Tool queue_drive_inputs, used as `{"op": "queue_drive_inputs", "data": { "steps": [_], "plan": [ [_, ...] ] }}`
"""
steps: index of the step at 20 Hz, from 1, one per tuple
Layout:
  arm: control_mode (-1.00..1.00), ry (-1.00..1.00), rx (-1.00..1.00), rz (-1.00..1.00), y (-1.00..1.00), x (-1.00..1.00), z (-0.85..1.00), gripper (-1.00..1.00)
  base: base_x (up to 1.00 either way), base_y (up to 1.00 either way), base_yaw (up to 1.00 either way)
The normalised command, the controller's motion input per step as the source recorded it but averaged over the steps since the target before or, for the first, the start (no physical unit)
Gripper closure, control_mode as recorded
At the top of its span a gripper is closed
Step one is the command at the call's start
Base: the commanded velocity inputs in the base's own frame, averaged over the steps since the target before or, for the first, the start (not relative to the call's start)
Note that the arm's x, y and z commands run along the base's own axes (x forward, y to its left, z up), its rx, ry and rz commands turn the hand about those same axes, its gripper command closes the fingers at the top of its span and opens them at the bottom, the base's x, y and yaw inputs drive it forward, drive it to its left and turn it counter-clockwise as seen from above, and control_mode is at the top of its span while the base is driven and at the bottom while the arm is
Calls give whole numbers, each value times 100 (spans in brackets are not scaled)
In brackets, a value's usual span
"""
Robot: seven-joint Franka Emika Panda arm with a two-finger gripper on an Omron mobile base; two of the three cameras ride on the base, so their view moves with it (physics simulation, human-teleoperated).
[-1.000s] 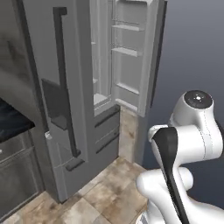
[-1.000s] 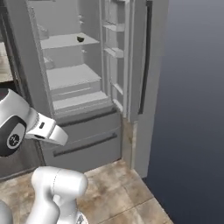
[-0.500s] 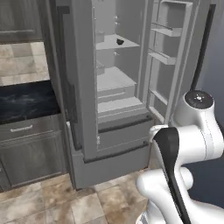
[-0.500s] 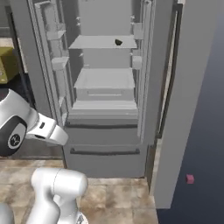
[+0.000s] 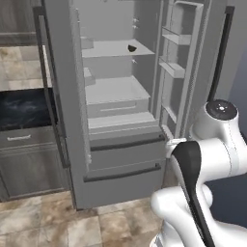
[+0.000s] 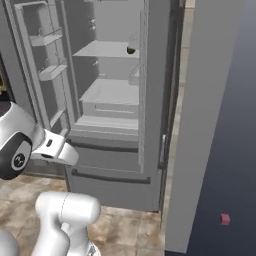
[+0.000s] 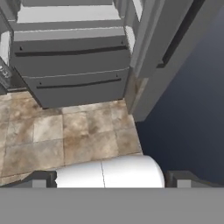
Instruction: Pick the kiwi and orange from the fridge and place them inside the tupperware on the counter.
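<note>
fridge (image 5: 120,144) stands with both doors swung wide; pale grey shelves and two lower drawers with long dark bar handles are seen. a small dark oval, taken to be the kiwi (image 5: 131,48), rests on the upper shelf toward its right front edge; the same dark spot is seen in the right base view (image 6: 131,50). the orange cannot be made out. a stretch of black marbled desk (image 5: 24,108) over dark wood-grain cabinets is seen left of the fridge.

jaws: released and spread wide, nothing held between them; the two dark fingertips (image 7: 41,179) are seen at the bottom of the hand view, pointed down at the beige stone-tile floor (image 7: 65,131) in front of the lower drawers, well apart from the fruit.

handling, judged: kiwi is expected to be light, slightly soft, fuzzy-skinned and so not slippery, but prone to rolling on the smooth shelf. it is best taken across its short axis at mid-body, with moderate squeeze to avoid bruising.
</note>
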Motion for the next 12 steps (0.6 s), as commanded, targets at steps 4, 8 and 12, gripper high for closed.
{"op": "queue_drive_inputs", "data": {
  "steps": [4, 8, 12],
  "plan": [
    [100, 0, 0, 0, 0, 0, 0, -100, 58, -25, 0],
    [100, 0, 0, 0, 0, 0, 0, -100, 63, -1, 0],
    [100, 0, 0, 0, 0, 0, 0, -100, 55, 0, 1]
  ]
}}
